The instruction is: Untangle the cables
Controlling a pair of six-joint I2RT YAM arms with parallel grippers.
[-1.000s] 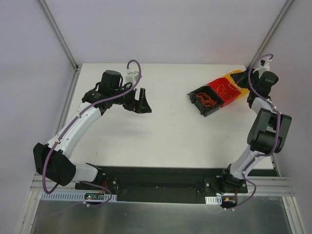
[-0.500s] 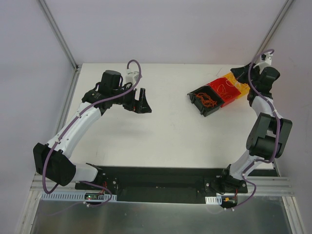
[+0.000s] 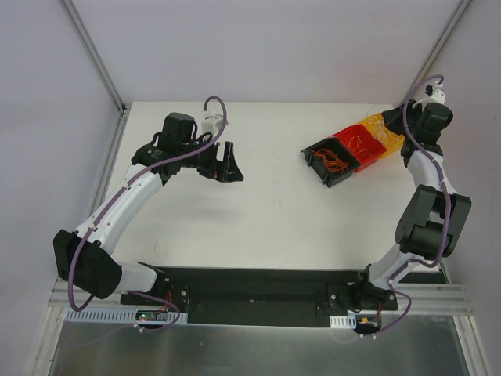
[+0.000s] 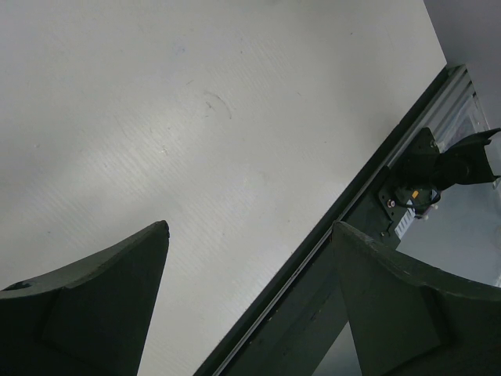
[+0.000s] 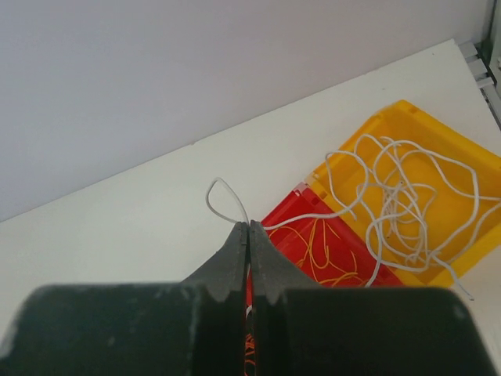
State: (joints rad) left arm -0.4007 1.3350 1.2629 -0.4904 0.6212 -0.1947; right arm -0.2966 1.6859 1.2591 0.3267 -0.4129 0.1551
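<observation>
My right gripper [image 5: 249,225] is shut on a thin white cable [image 5: 213,197], which loops out past the fingertips and trails down to a white tangle [image 5: 407,196] in the yellow bin [image 5: 423,117]. Yellowish cables [image 5: 321,251] lie in the red bin [image 5: 290,215]. From above, the right gripper [image 3: 407,117] hangs at the table's far right corner, just beyond the bins. Orange cables [image 3: 335,163] fill the black bin [image 3: 313,160]. My left gripper [image 3: 227,164] hovers open over bare table at the far left, with nothing between its fingers [image 4: 117,298].
Three bins stand in a slanted row at the far right: black, red [image 3: 344,135] and yellow [image 3: 391,141]. Grey walls close in the table on both sides. In the left wrist view the table's black near edge rail [image 4: 344,227] runs diagonally.
My right gripper has pulled up and to the right, away from the bins, still shut on the white cable. The left arm has not moved.
</observation>
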